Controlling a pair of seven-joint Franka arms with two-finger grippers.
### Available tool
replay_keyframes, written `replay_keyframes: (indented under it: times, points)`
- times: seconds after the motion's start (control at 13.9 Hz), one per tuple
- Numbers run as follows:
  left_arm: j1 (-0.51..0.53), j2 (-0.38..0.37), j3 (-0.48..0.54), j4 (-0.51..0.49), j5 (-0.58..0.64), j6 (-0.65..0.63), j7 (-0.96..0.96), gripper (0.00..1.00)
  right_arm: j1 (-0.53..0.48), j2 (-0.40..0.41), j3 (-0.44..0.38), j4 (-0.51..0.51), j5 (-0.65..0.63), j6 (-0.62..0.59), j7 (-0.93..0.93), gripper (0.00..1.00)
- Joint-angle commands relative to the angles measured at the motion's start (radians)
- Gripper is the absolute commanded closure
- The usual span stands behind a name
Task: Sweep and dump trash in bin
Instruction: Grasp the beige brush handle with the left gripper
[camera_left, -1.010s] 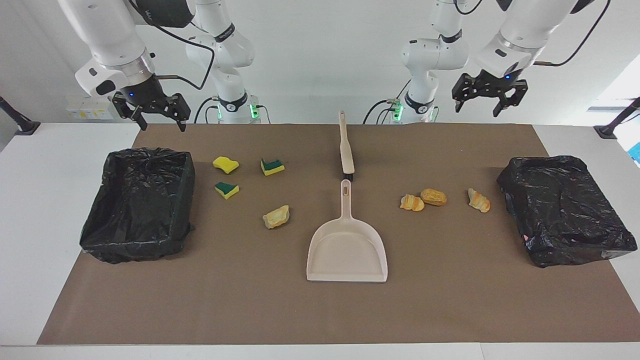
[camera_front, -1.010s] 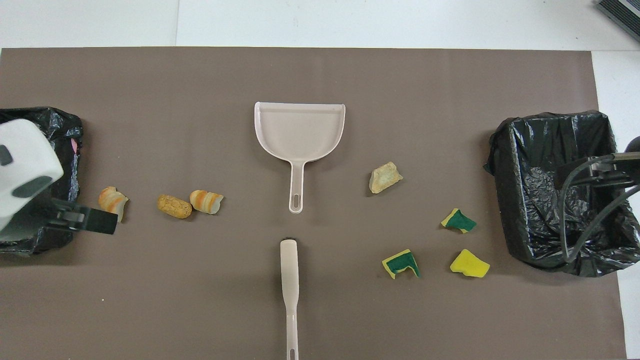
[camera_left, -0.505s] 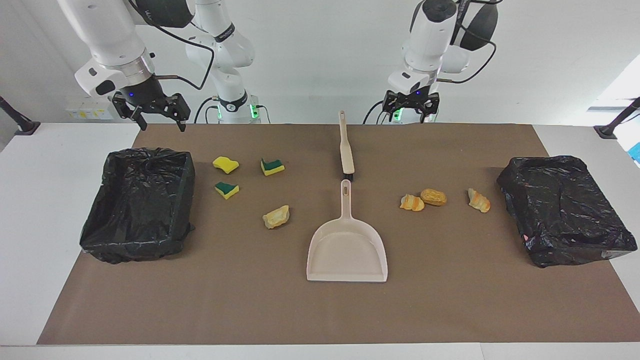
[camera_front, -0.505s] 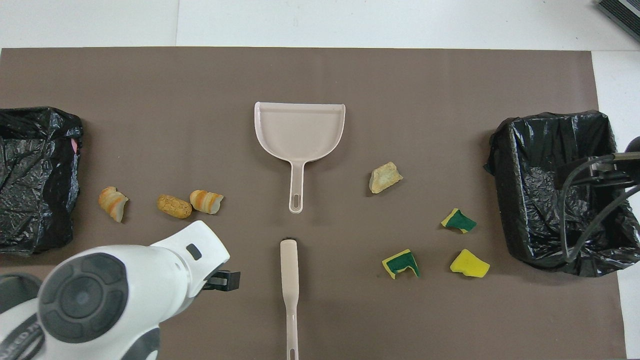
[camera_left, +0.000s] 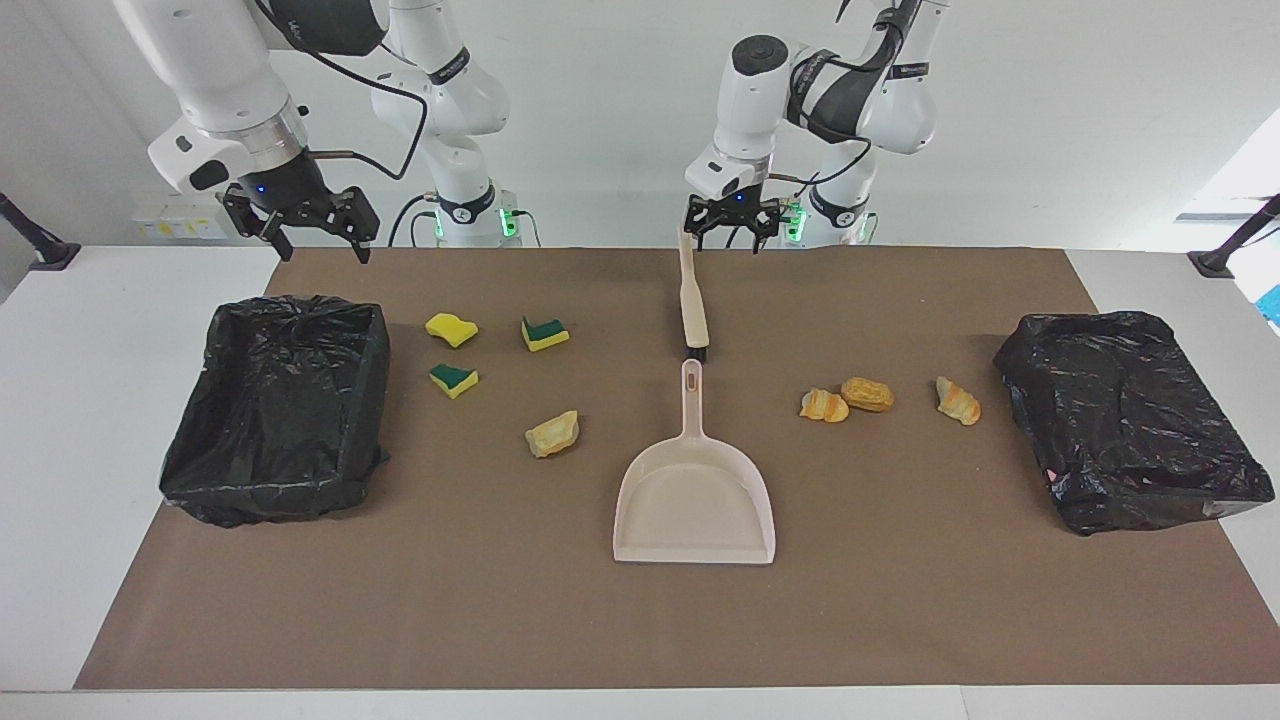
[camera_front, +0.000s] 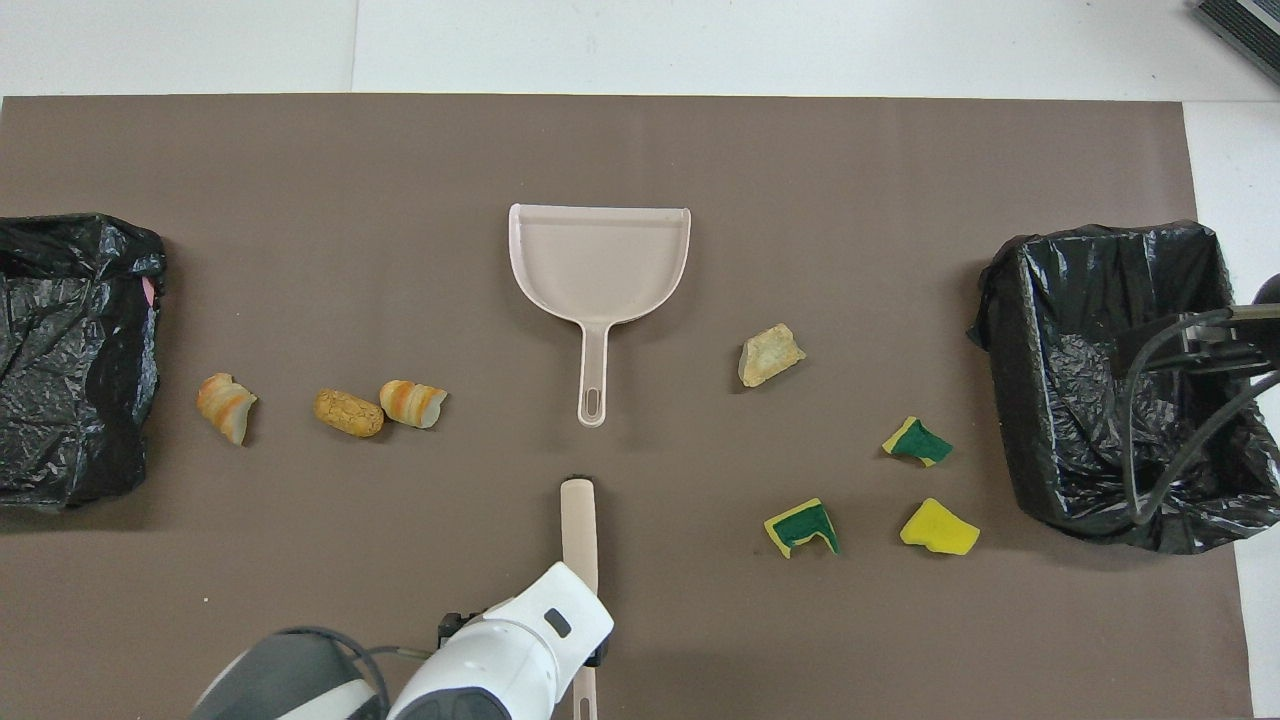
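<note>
Still untouched, trash (camera_left: 552, 433) scattered on mat, well apart from both claws; left claw (camera_left: 727, 232) over brush handle (camera_left: 688, 280), right claw (camera_left: 318, 236) aloft, both released

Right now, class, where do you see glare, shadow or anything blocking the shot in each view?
Facing view: bright daylight washes out the edge past the bin at the left arm's end; the dustpan casts only a faint shadow. Overhead view: the left arm's white casing hides the brush's middle; the bin liners show small glints.

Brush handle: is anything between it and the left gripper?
Nothing visible. The open left gripper hangs well above the brush, with no trash near it.
</note>
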Motion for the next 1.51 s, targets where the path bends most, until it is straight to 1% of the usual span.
replay_keyframes:
  times: [0.0, 0.14, 0.22, 0.29, 0.5, 0.58, 0.65, 0.79, 0.87, 0.94, 1.01, 1.08, 1.15, 1.23, 1.3, 1.44]
  points:
    - [-0.106, 0.024, 0.020, -0.076, -0.008, 0.107, -0.110, 0.00, -0.015, -0.022, 0.000, -0.028, 0.017, 0.029, 0.004, 0.00]
    - [-0.146, 0.073, 0.020, -0.078, -0.008, 0.124, -0.128, 0.00, -0.015, -0.022, -0.003, -0.028, 0.017, 0.029, 0.004, 0.00]
    - [-0.167, 0.093, 0.020, -0.084, -0.008, 0.156, -0.157, 0.06, -0.013, -0.022, -0.003, -0.028, 0.015, 0.029, 0.004, 0.00]
    - [-0.178, 0.100, 0.020, -0.087, -0.008, 0.179, -0.180, 0.09, -0.015, -0.022, -0.003, -0.028, 0.015, 0.029, 0.004, 0.00]
    - [-0.200, 0.127, 0.020, -0.092, -0.010, 0.195, -0.185, 0.21, -0.013, -0.022, -0.002, -0.028, 0.015, 0.029, 0.004, 0.00]
    - [-0.200, 0.127, 0.020, -0.090, -0.010, 0.187, -0.194, 0.40, -0.013, -0.022, 0.000, -0.028, 0.015, 0.029, 0.004, 0.00]
    - [-0.200, 0.128, 0.022, -0.085, -0.010, 0.178, -0.211, 0.56, -0.013, -0.022, 0.000, -0.028, 0.017, 0.029, 0.004, 0.00]
    - [-0.195, 0.140, 0.024, -0.072, -0.010, 0.172, -0.210, 0.67, -0.013, -0.022, 0.001, -0.028, 0.018, 0.029, 0.004, 0.00]
    - [-0.191, 0.143, 0.024, -0.066, -0.010, 0.163, -0.210, 0.76, -0.002, -0.022, 0.003, -0.028, 0.015, 0.032, -0.001, 0.00]
    - [-0.187, 0.137, 0.025, -0.064, -0.008, 0.140, -0.210, 0.83, 0.007, -0.030, 0.009, -0.043, 0.017, 0.049, -0.001, 0.00]
    - [-0.183, 0.133, 0.027, -0.050, -0.008, 0.102, -0.210, 0.97, 0.025, -0.027, 0.027, -0.055, 0.017, 0.078, 0.001, 0.00]
    - [-0.163, 0.136, 0.028, -0.020, -0.004, 0.047, -0.208, 1.00, 0.042, -0.027, 0.028, -0.070, 0.020, 0.093, 0.004, 0.00]
    - [-0.136, 0.136, 0.028, 0.009, 0.004, -0.018, -0.210, 1.00, 0.042, -0.024, 0.029, -0.084, 0.029, 0.112, -0.001, 0.00]
    - [-0.123, 0.136, 0.030, 0.036, 0.022, -0.061, -0.207, 1.00, 0.042, -0.024, 0.029, -0.094, 0.065, 0.127, -0.034, 0.00]
    - [-0.096, 0.128, 0.030, 0.048, 0.069, -0.084, -0.205, 1.00, 0.048, -0.022, 0.031, -0.109, 0.095, 0.133, -0.038, 0.00]
    - [-0.039, 0.105, 0.031, 0.062, 0.108, -0.138, -0.207, 1.00, 0.102, 0.011, 0.031, -0.111, 0.093, 0.210, -0.010, 0.00]
